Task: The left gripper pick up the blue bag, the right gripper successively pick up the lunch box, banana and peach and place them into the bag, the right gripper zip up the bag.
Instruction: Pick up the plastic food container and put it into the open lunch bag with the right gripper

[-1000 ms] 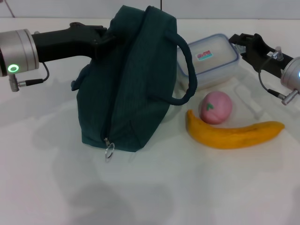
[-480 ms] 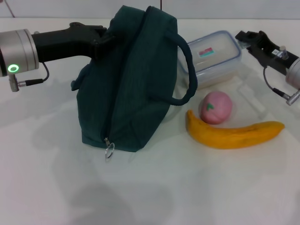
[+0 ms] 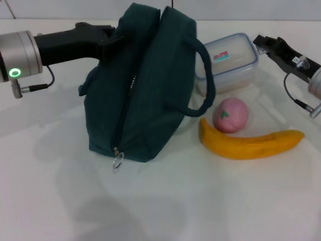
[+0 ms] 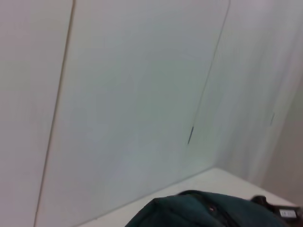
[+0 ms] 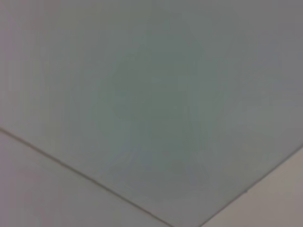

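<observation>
Head view: left gripper (image 3: 111,42) clamps bag (image 3: 143,85); right gripper (image 3: 262,41) closed on lunch box's outer corner.

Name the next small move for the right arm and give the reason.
Probably draw the right gripper outward, away from the bag, with the lunch box: it is closed on the box's outer corner, the box still rests on the table, and the left gripper holds the blue bag upright beside it. The peach and banana come later.
</observation>
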You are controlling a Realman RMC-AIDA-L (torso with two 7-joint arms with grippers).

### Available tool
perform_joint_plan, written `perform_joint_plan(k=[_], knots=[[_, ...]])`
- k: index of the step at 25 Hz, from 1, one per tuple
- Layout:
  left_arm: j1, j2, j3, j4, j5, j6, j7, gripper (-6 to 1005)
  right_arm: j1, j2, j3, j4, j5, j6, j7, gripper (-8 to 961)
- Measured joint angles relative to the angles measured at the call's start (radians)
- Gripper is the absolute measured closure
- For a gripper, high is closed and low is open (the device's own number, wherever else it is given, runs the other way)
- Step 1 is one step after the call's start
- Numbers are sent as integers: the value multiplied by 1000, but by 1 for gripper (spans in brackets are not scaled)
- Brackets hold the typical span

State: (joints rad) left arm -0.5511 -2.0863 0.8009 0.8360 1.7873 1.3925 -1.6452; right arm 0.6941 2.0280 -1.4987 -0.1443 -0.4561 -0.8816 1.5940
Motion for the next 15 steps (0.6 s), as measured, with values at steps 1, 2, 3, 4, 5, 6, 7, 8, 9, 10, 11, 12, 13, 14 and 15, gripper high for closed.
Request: perform_joint_plan(k=[1, 2, 3, 4, 5, 6, 7, 8, 9, 10, 11, 12, 13, 14, 15], knots=[[4, 0, 0, 0, -13, 0, 1, 896, -10, 0, 3, 0, 15, -17, -28, 819], [8, 0, 0, 0, -29, 1, 2, 896, -19, 0, 5, 0, 27, -31, -48, 820], [14, 1, 0, -1, -42, 1, 2, 896, -29, 0, 6, 0, 39, -46, -68, 820], [20, 2, 0, -1, -61, 4, 2, 896, -37, 0, 6, 0, 49, -66, -90, 820], [27, 3, 0, 0, -76, 9, 2, 896, -45, 0, 4, 0, 52, -81, -106, 821], [31, 4, 0, 0, -83, 16, 2, 896, -50, 0, 2, 0, 50, -96, -121, 821], [35, 5, -2, 0, -89, 29, 0, 896, -52, 0, 0, 0, 49, -102, -129, 822], [37, 6, -4, 0, -93, 46, -3, 896, -55, 0, -2, 0, 47, -111, -144, 822], [38, 7, -5, 0, -93, 59, -6, 896, -56, 0, -3, 0, 46, -118, -158, 823], [39, 7, -6, 0, -93, 70, -10, 896, -57, 0, -5, 0, 45, -125, -173, 832], [41, 7, -6, 0, -93, 77, -16, 896, -57, 0, -6, 0, 44, -133, -189, 840], [42, 7, -6, 0, -90, 79, -23, 896, -59, 0, -7, 0, 43, -141, -200, 849], [42, 7, -5, 0, -86, 79, -29, 896, -62, 0, -7, 0, 43, -151, -213, 850], [42, 6, -3, 0, -83, 80, -33, 896, -66, 0, -8, 0, 42, -161, -225, 852], [40, 5, 1, 0, -80, 80, -38, 896, -72, -1, -8, 0, 42, -172, -243, 853]])
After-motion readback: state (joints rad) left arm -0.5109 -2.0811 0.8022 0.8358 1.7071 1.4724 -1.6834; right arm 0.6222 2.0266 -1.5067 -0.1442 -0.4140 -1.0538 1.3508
